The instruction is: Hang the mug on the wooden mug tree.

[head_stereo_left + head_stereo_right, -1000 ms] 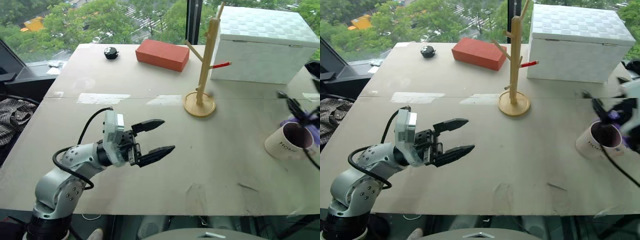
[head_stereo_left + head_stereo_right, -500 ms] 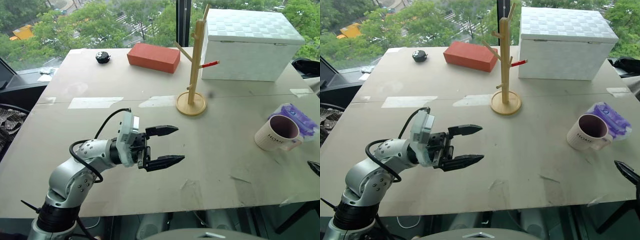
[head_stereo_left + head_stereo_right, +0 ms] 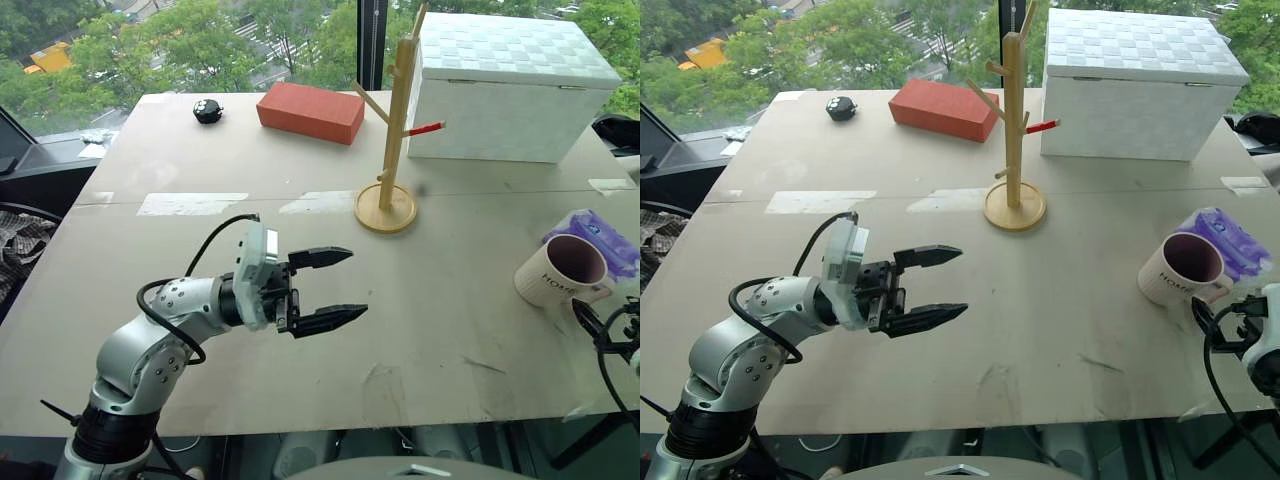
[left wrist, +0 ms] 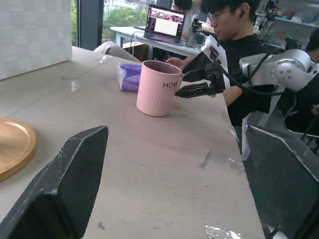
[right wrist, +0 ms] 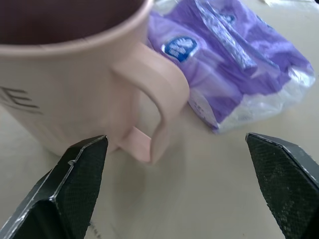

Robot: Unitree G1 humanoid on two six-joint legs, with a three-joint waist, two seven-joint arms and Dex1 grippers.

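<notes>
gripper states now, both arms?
Left gripper: open, holding nothing.
Right gripper: open, empty, fingers either side of the mug handle.

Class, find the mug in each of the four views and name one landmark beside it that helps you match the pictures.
Left eye view: the mug stands upright at the far right of the table.
Right eye view: mug at right, nearer the middle.
Left wrist view: mug upright in the upper middle, the right gripper close beside it.
Right wrist view: mug close up, upper left, handle facing the camera.
Shared landmark: the purple packet just behind the mug.
</notes>
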